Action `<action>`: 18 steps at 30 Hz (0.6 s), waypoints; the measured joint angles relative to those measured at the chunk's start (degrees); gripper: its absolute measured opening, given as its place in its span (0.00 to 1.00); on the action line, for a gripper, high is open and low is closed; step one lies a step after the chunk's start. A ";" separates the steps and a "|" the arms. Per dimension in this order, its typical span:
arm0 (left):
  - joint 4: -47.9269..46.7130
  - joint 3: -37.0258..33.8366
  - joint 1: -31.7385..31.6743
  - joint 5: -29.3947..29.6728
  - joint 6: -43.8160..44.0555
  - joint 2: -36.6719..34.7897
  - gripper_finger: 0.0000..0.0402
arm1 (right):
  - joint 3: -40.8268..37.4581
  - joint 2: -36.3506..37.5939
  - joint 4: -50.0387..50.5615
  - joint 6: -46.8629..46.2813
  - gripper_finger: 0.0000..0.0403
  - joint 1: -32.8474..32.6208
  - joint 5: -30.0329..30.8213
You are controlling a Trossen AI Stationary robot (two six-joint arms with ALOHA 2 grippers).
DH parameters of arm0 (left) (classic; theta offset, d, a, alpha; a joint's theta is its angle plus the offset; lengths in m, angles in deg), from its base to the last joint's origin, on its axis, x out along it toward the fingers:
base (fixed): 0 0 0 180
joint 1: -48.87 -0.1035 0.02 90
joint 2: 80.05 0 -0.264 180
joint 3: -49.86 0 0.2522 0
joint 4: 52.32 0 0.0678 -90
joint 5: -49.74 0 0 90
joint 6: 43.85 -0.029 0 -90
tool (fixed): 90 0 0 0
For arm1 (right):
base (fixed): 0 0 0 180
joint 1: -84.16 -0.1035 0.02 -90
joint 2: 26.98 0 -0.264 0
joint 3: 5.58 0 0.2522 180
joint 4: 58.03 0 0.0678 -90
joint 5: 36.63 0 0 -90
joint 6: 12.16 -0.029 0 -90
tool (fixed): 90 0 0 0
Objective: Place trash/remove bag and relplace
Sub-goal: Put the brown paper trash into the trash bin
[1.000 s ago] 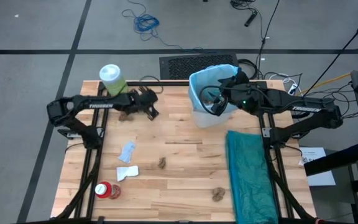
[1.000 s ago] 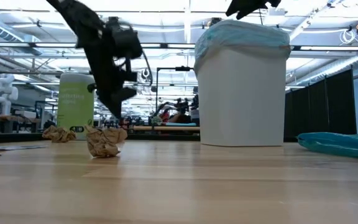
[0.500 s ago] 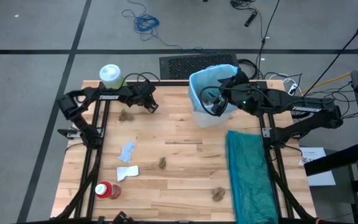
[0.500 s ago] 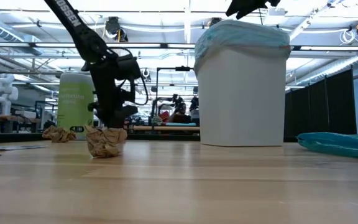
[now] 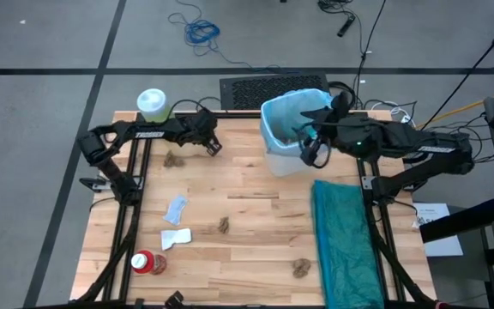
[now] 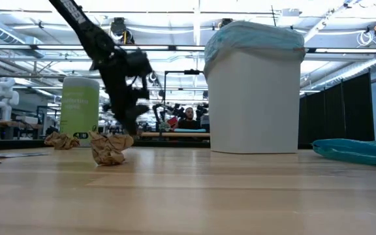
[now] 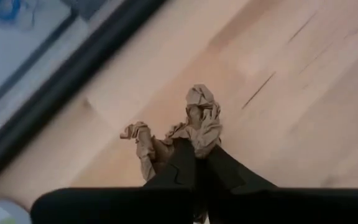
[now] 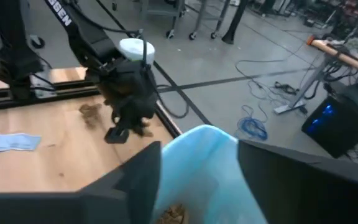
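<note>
My left gripper [image 5: 211,146] [image 7: 196,163] is near the table's far edge, left of the white wastebasket [image 6: 253,98], shut on a crumpled brown paper wad [image 7: 197,121]. The light blue bag [image 5: 286,107] [image 8: 201,168] lines the wastebasket, folded over its rim, with a brown wad [image 8: 169,214] inside. My right gripper [image 5: 314,153] [image 8: 197,149] hovers open above the wastebasket's right rim. On the boards lie more wads [image 5: 174,160] [image 5: 224,225] [image 5: 301,268], pale scraps [image 5: 176,209] [image 5: 176,238] and a red white-capped container [image 5: 147,263]. My left gripper pinches the brown paper wad by its near crumpled edge [image 7: 191,140] between the two fingertips [image 7: 182,158]. The fingers slant down toward the table. Most of the wad sticks out beyond the fingertips, just over the boards; whether it is clear of them I cannot tell.
A large green bottle with a white cap [image 5: 153,105] stands at the far left corner. A darker teal bag [image 5: 346,240] lies along the table's right side. Free boards stretch between the wastebasket and the scraps. A black grille [image 5: 260,88] lies beyond the far edge.
My left gripper dipped toward the table near the far edge, then came up a little and shifted toward the wastebasket. My right gripper drew back from over the wastebasket's middle toward the table's right and rose out of the low view.
</note>
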 joint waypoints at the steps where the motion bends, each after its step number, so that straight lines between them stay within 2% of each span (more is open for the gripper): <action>1: -0.59 0.44 0.32 0.00 -0.15 -1.18 0.02 | 1.17 0.00 1.57 -0.92 0.44 -0.36 0.00; 5: -2.16 2.99 1.57 -2.15 -0.34 -6.15 0.01 | 5.19 0.02 8.43 -5.40 0.17 -1.23 0.07; 7: -2.21 4.50 1.97 -5.65 -0.43 -9.17 0.01 | 6.13 0.01 12.21 -7.17 0.05 -1.61 0.05; 10: -2.27 7.17 2.35 -13.00 -1.35 -13.33 0.01 | 6.49 -0.02 16.63 -10.63 0.03 -2.39 -0.10; 13: -1.85 10.88 2.52 -19.37 -1.37 -16.58 0.01 | 6.54 -0.02 19.14 -13.56 0.01 -2.99 -3.10; 18: -1.50 19.06 4.62 -27.10 -1.34 -17.37 0.00 | 6.54 -0.34 19.37 -16.07 0.00 -5.03 -6.27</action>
